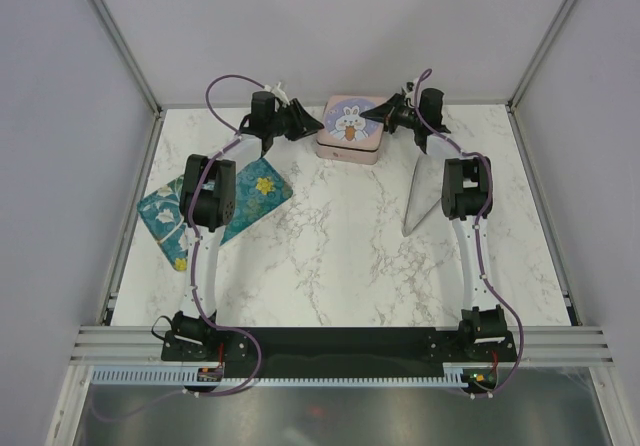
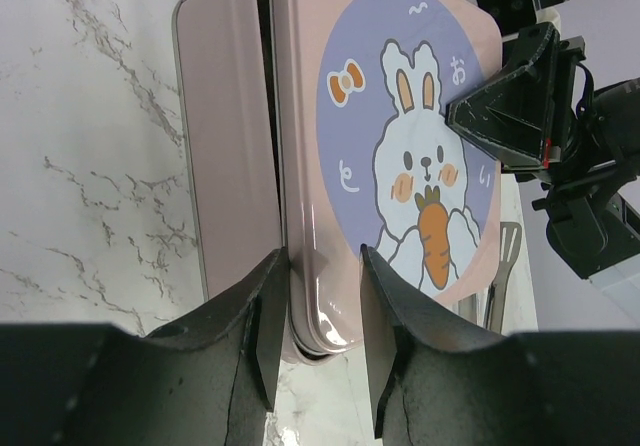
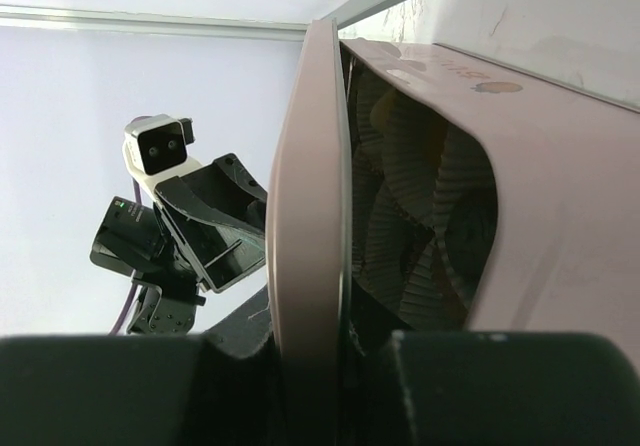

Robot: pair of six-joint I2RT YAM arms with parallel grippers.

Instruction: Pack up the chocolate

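Pink bunny lid point(image 1: 349, 121), at the table's point(image 1: 340, 246) twelve o'clock, is pinched at nine by the left gripper point(image 2: 322, 256) and at three by the right gripper point(image 3: 315, 351), probably to lift it level. No chocolate shows; only paper cups point(image 3: 400, 206) appear beneath.

One pink tin point(image 1: 347, 152) (one lid point(image 1: 348, 124))

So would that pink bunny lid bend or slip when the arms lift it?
Probably stiff: the bunny lid shows a straight edge between the fingers of the left gripper. Its glossy finish looks slippery, so it might slide. Seen edge-on from the right wrist it is thin, so likely light.
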